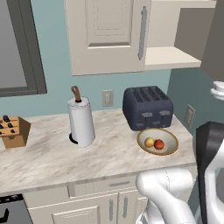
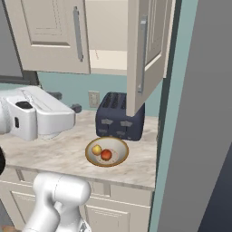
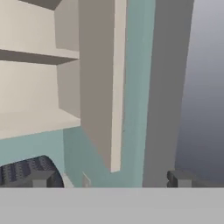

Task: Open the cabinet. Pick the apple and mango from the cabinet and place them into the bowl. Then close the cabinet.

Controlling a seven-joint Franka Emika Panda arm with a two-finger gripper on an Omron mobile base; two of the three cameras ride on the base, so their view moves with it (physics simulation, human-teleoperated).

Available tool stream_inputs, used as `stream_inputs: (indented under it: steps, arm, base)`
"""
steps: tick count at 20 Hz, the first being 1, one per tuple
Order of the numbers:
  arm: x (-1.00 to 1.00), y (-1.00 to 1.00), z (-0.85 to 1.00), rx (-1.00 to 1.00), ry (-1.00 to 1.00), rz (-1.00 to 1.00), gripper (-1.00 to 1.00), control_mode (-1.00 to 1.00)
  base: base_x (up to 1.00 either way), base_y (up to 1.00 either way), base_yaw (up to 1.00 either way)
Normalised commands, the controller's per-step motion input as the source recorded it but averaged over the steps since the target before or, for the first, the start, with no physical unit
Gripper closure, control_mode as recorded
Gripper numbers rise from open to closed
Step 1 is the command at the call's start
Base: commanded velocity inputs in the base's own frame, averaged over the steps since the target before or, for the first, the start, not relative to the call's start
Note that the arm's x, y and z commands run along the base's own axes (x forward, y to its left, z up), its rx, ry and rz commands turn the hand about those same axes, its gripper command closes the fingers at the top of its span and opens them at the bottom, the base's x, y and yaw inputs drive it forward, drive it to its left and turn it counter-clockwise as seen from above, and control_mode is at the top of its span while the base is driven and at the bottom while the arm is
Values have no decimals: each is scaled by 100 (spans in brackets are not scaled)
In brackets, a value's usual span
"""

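The cabinet (image 1: 109, 35) hangs over the counter with its left door shut. Its right door (image 2: 145, 54) is swung out, baring pale shelves (image 1: 170, 57) with nothing on them. On the counter, in front of the toaster, sits the bowl (image 1: 168, 149) with the yellow mango (image 1: 149, 142) and the red apple (image 1: 159, 144) side by side inside it. The right base view shows the same bowl (image 2: 118, 159), mango (image 2: 96, 149) and apple (image 2: 106, 155). My gripper (image 3: 109, 180) is open and holds nothing. It is raised, facing the open door's edge (image 3: 114, 87) and the shelves (image 3: 30, 118).
A dark blue toaster (image 1: 147, 107) stands behind the bowl. A paper towel roll (image 1: 81, 120) and a knife block (image 1: 13, 131) stand further left on the marble counter (image 1: 52, 157). A tall grey panel (image 2: 204, 136) walls off the right side.
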Motion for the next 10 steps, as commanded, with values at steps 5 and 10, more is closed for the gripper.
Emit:
stream_inputs:
  steps: [5, 10]
  arm:
    - [-2, -60, -8, 0, -2, 1, -100, -100]
    - [21, -39, -28, 0, -14, 9, -100, -100]
  base:
    - [0, 0, 0]
    - [0, 0, 0]
